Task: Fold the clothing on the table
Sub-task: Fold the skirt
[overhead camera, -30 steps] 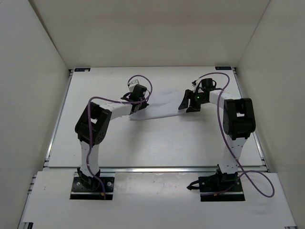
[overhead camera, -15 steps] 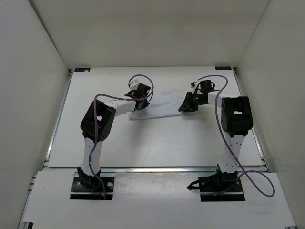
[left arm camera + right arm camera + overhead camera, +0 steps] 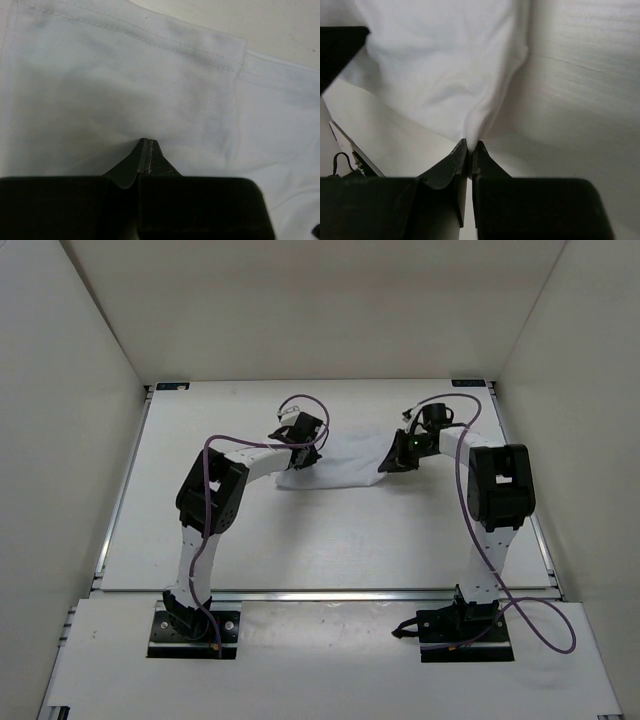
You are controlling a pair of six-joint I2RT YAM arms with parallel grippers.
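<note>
Grasp step: left gripper and right gripper both pinched shut on white garment, upper centre of table. Next, I'd judge: lift in sync, fold over evenly.

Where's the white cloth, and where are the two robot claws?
clothing (image 3: 345, 466): top view, its bare middle.
left gripper (image 3: 145, 146): left wrist view, shut fingertips against the clothing.
right gripper (image 3: 470, 147): right wrist view, fingertips pinching a clothing fold.
</note>
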